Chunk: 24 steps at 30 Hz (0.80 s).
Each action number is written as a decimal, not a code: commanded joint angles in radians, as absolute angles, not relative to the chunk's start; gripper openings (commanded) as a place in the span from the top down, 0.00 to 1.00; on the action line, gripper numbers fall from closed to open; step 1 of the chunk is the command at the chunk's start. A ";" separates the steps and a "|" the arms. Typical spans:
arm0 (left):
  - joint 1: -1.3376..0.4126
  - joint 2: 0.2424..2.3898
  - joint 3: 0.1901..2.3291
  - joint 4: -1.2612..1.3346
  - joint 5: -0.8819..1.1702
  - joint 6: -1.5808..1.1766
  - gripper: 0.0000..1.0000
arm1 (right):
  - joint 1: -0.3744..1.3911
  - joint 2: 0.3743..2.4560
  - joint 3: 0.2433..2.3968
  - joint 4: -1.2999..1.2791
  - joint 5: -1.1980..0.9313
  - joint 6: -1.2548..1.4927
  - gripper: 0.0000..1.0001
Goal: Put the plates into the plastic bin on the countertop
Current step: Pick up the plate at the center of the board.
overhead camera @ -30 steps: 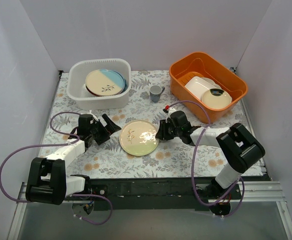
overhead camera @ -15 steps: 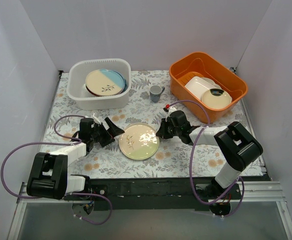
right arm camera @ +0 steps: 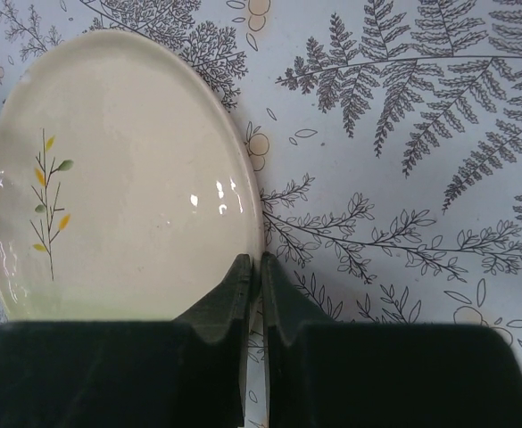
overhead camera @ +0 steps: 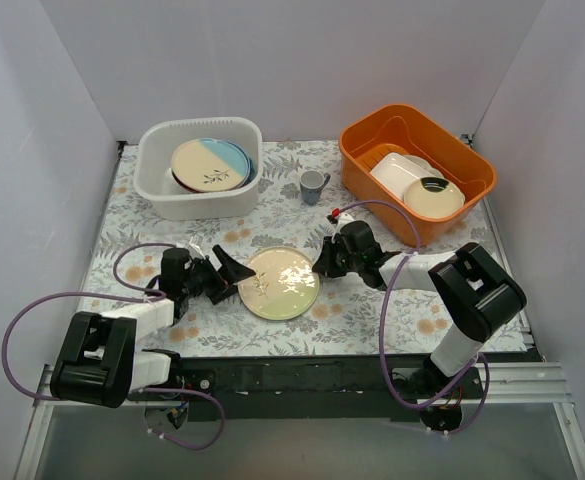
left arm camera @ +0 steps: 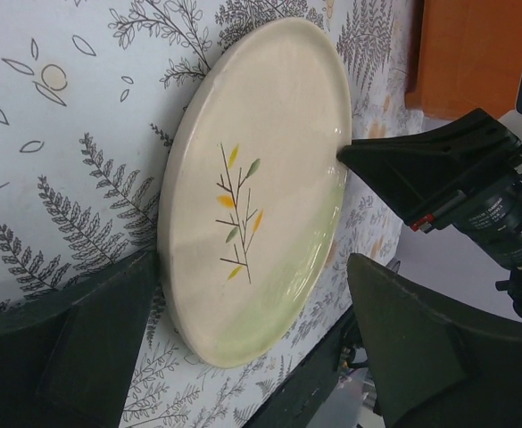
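Right gripper [right arm camera: 253,263] is shown pinched shut on the rim of the cream sprig-patterned plate [overhead camera: 279,283], which lies on the fern-printed countertop [overhead camera: 362,312] at lower centre of the top view. Left gripper [overhead camera: 234,276] is held wide open at the plate's left edge. Other plates [overhead camera: 210,164] are stacked in the white plastic bin [overhead camera: 158,188], upper left.

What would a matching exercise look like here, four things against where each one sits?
1 cream-and-green plate
2 grey cup
3 white dish
4 cream-and-blue plate

A in the orange bin
B in the white bin
C on the countertop between the bins
D on the countertop between the left hand and right hand

Pairs: 1-D, 2-C, 3-A, 4-B
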<state>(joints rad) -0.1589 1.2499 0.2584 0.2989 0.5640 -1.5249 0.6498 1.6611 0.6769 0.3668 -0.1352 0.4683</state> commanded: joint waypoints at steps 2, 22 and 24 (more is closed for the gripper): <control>-0.198 1.263 0.150 0.170 0.554 -1.615 0.12 | 0.652 1.717 0.650 0.291 -0.121 0.443 0.98; -0.294 1.322 0.003 0.738 0.555 -1.801 0.14 | 0.652 1.713 0.647 0.302 -0.172 0.446 0.99; -0.302 1.331 0.002 0.787 0.531 -1.804 0.14 | 0.652 1.710 0.646 0.302 -0.176 0.448 0.99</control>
